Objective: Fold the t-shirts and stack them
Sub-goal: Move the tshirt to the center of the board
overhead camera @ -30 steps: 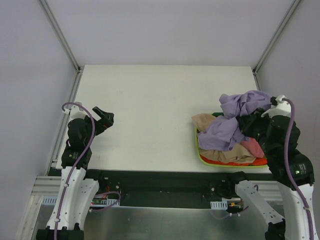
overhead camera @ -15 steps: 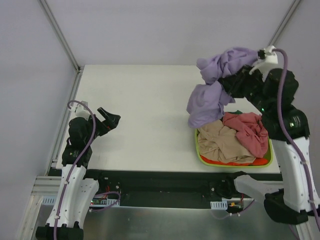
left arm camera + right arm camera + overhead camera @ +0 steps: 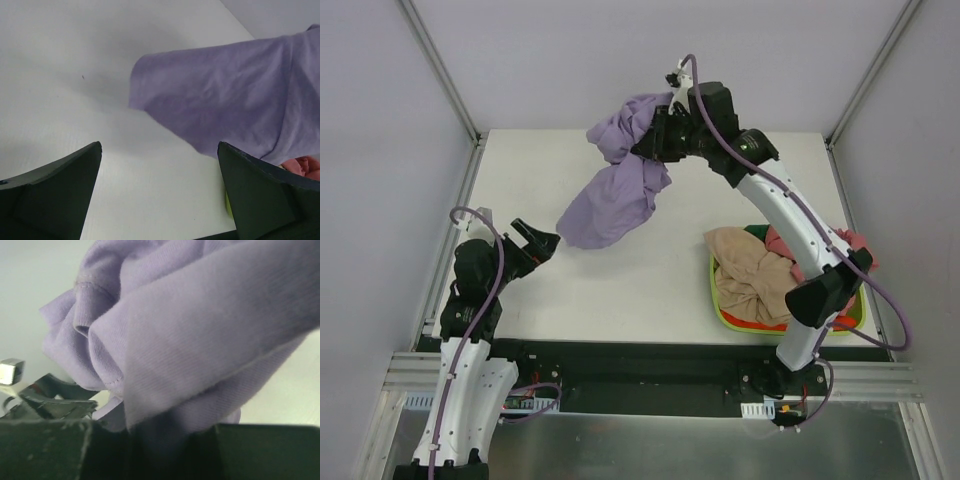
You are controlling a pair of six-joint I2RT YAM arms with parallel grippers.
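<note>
My right gripper (image 3: 655,135) is shut on the lavender-purple t-shirt (image 3: 615,195) and holds it bunched in the air over the far middle of the white table (image 3: 620,290); its loose end hangs down to the left. The cloth fills the right wrist view (image 3: 200,335) and hides the fingertips. My left gripper (image 3: 535,240) is open and empty at the left, just short of the shirt's hanging end (image 3: 225,110). A tan-beige t-shirt (image 3: 750,270) and a pinkish-red one (image 3: 780,245) lie crumpled in the lime-green basket (image 3: 720,315). A dark green one barely shows.
The basket stands at the near right of the table. The right arm reaches from its base over the basket to the far middle. Grey walls with metal rails enclose the table on three sides.
My right gripper has lifted the lavender shirt out of the basket and swung it up and left across the table. My left gripper has edged slightly toward the middle.
</note>
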